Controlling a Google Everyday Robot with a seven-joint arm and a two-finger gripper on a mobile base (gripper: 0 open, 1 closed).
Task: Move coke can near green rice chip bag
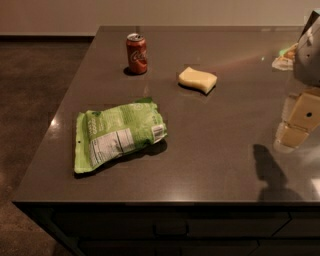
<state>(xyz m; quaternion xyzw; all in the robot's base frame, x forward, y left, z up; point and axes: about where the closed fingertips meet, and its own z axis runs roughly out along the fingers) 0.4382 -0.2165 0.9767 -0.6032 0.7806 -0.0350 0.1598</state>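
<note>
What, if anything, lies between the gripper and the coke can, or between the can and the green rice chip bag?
The yellow sponge lies roughly on the line from the gripper, at far right, to the coke can. Between the can and the green rice chip bag nothing visible stands, only tabletop.

Single view. Camera sits high, off the table's (pixel 210 165) near edge, tilted down, facing across the table toward the wall (pixel 150 12) beyond. Mid-range: table's near edge and left side in frame, right side cropped. Gripper (pixel 299 122) hangs over the table's right side.
</note>
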